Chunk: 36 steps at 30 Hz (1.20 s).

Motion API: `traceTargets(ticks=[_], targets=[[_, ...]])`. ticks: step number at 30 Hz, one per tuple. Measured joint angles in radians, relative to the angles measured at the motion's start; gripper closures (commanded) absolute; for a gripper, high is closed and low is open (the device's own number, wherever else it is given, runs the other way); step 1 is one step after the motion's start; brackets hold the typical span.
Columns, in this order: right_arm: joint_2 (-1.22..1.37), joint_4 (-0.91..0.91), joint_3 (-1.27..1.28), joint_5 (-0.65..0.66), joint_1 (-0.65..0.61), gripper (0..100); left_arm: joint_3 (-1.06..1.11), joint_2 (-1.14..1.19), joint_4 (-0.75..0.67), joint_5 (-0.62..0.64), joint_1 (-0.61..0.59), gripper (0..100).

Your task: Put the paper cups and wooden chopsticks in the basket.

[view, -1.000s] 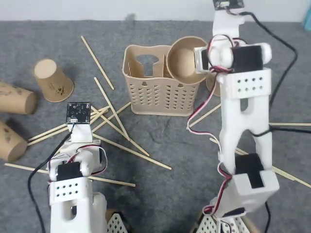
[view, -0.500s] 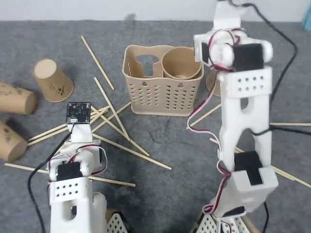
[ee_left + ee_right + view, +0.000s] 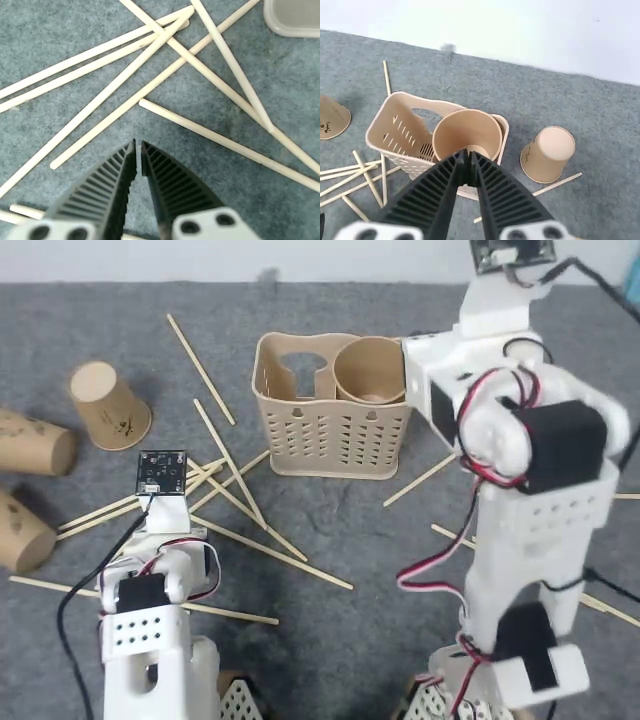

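The beige basket (image 3: pixel 330 432) stands at the back centre of the grey mat, and a paper cup (image 3: pixel 372 368) sits upright in its right compartment. My right gripper (image 3: pixel 468 154) is shut and empty, raised above the basket (image 3: pixel 395 107) and that cup (image 3: pixel 467 131). Another cup (image 3: pixel 548 152) stands upside down just right of the basket. Three more cups (image 3: pixel 110 404) (image 3: pixel 35 442) (image 3: pixel 18 528) lie at the far left. Wooden chopsticks (image 3: pixel 228 462) are scattered between the arms. My left gripper (image 3: pixel 138 144) is shut, holding nothing, low over crossed chopsticks (image 3: pixel 200 65).
A corner of the basket (image 3: pixel 295 20) shows in the left wrist view. The right arm (image 3: pixel 535 480) rises tall over the right side of the mat. More chopsticks (image 3: pixel 200 352) lie to the left of the basket and by the right arm (image 3: pixel 420 480).
The right gripper let go of the cup, which dropped upright into the basket's right compartment. The right arm then rose and pulled back. The left arm stayed still.
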Motion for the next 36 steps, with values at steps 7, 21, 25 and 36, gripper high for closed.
traceTargets(ticks=[7,21,25,36], targets=[[-0.163,-0.021,0.295,0.0,-0.035,99.1,0.0,0.0,0.0,0.0,0.0,99],[-0.474,-0.56,1.108,0.057,0.276,99.1,0.0,0.0,0.0,0.0,0.0,99],[-0.385,-0.628,1.114,0.063,0.37,99.1,0.0,0.0,0.0,0.0,0.0,99],[0.097,-0.629,0.793,0.063,0.394,98.9,0.0,0.0,0.0,0.0,0.0,99]])
